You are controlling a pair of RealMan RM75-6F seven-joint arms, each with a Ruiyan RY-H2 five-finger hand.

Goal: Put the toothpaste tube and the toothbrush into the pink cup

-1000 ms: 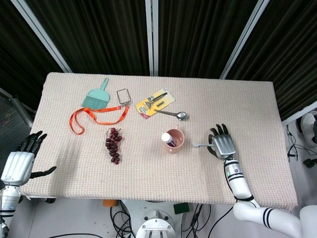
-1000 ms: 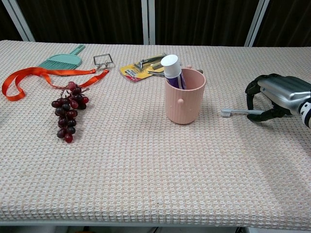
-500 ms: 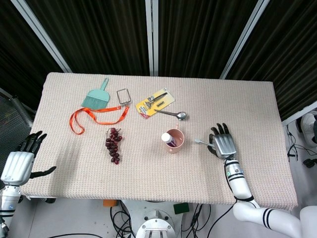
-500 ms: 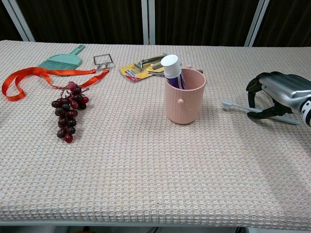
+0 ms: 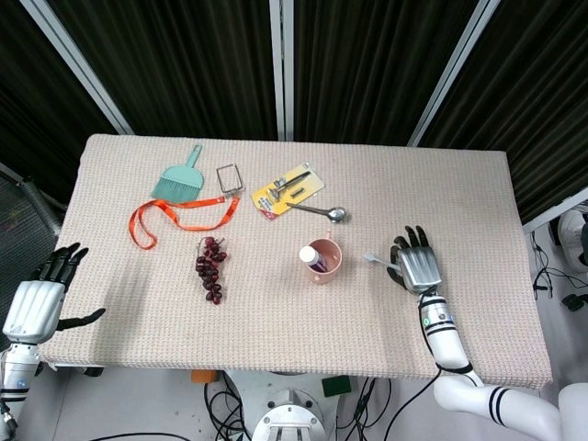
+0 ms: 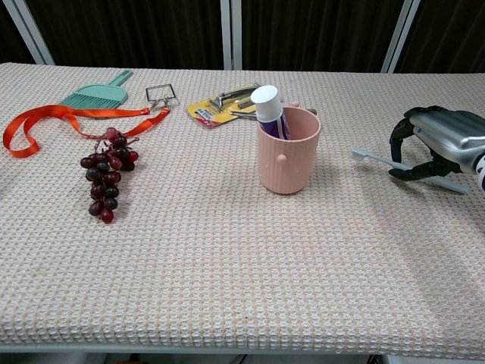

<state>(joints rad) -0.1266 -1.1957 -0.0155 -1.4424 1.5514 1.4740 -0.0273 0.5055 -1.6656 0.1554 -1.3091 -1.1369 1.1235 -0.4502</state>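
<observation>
The pink cup (image 5: 325, 259) (image 6: 288, 154) stands upright near the table's middle, with the white-capped purple toothpaste tube (image 5: 310, 256) (image 6: 269, 108) standing inside it. To its right my right hand (image 5: 419, 265) (image 6: 437, 146) holds the grey toothbrush (image 5: 378, 262) (image 6: 375, 157) by the handle, fingers curled over it. The brush is tilted, its head pointing toward the cup and raised a little off the cloth. My left hand (image 5: 37, 299) hangs off the table's front left corner, fingers spread and holding nothing; only the head view shows it.
Dark grapes (image 5: 209, 267) (image 6: 105, 171) lie left of the cup. Behind them are an orange ribbon (image 5: 175, 218), a teal hand brush (image 5: 179, 182) and a wire clip (image 5: 230, 176). A yellow carded tool pack (image 5: 287, 190) and a spoon (image 5: 322, 212) lie behind the cup.
My right hand has raised the toothbrush off the cloth; its head has come up and drifted slightly right and away. The left hand has not moved.
</observation>
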